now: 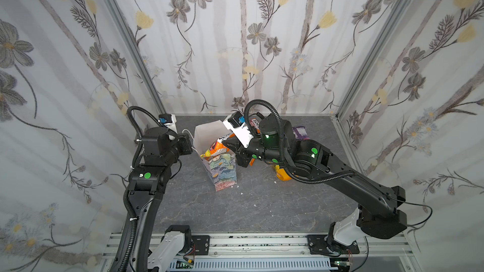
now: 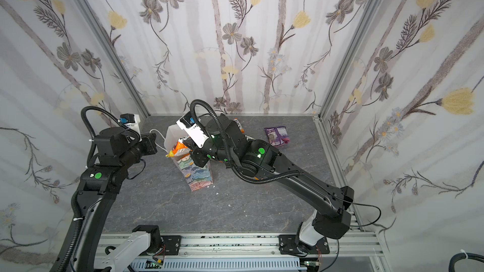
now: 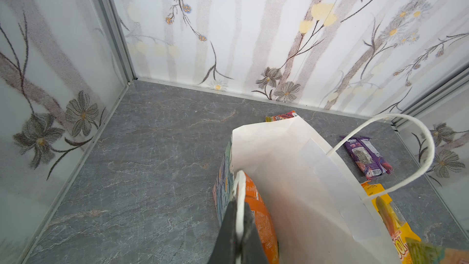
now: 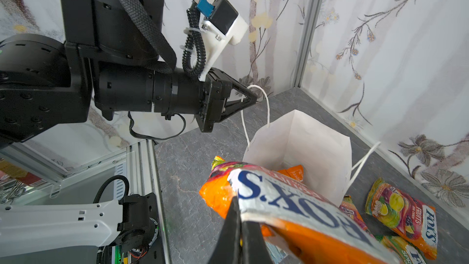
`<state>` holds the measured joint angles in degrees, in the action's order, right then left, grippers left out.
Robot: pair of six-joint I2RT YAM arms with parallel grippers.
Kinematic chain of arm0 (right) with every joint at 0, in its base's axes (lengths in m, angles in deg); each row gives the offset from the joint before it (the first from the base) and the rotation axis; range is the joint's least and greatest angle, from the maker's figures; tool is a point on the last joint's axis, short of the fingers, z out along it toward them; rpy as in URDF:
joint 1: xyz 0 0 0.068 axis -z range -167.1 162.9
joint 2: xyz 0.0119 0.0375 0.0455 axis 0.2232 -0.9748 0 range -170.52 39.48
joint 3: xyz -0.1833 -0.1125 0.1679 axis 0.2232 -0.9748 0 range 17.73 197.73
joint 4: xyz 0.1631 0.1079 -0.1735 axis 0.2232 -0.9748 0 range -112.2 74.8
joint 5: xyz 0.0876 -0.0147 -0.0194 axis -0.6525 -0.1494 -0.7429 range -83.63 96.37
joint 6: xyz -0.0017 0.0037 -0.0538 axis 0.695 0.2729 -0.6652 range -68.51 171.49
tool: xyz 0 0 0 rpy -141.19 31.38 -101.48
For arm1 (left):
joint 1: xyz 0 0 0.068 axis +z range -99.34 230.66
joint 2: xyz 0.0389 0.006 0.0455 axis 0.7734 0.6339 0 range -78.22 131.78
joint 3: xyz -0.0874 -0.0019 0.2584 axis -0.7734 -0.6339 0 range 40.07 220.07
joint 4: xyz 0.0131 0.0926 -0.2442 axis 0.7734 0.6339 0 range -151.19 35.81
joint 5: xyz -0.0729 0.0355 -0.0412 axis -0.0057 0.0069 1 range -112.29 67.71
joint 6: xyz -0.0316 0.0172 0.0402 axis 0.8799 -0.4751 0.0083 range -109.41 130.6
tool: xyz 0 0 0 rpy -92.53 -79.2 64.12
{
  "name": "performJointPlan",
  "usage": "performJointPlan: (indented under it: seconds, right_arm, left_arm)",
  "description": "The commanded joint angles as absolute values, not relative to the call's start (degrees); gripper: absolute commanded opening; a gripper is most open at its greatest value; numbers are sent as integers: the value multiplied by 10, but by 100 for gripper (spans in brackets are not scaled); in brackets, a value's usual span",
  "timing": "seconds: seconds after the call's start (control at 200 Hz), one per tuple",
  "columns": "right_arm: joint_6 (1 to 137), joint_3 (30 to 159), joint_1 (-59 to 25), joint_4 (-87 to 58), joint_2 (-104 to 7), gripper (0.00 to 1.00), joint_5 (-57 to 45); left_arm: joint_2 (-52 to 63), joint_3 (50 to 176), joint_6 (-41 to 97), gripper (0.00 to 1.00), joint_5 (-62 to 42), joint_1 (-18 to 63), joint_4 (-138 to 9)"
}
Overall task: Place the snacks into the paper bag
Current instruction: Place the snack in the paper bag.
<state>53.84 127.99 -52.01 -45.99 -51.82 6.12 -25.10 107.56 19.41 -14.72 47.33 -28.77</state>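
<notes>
Right wrist: right gripper clamps FOX'S packet over bag — left gripper pinches handle.

In a top view the right arm hides much of the purple packet
</notes>
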Motion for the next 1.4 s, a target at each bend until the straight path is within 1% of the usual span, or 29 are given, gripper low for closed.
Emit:
performJointPlan:
  seconds: [0.0, 0.14, 0.544, 0.659, 0.804, 0.989, 1.064, 1.219, 1.399]
  right_arm:
    - [504, 1315, -521, -454, -545, 0, 49]
    - [481, 1353, -511, -465, -580, 0, 46]
    - [454, 1484, -453, -528, -689, 0, -60]
    - [447, 1507, -444, -545, -711, 0, -68]
    - [443, 1509, -432, -554, -724, 0, -58]
    - [425, 1515, -431, -573, -738, 0, 3]
    - [414, 1521, -430, -588, -746, 0, 21]
    - [388, 1541, -430, -624, -759, 0, 26]
    - [355, 1554, -433, -675, -771, 0, 78]
  left_arm:
    - [-255, 1072, 189, 3, -149, 473, -299]
    - [-257, 1071, 189, 4, -151, 473, -300]
    - [-264, 1065, 188, 4, -159, 473, -300]
    - [-266, 1064, 188, 4, -159, 473, -301]
    - [-266, 1066, 188, 4, -160, 474, -299]
    - [-265, 1065, 187, 4, -161, 473, -299]
    - [-265, 1065, 187, 4, -161, 474, -299]
    - [-263, 1068, 187, 4, -160, 472, -297]
    - [-263, 1068, 186, 4, -164, 472, -296]
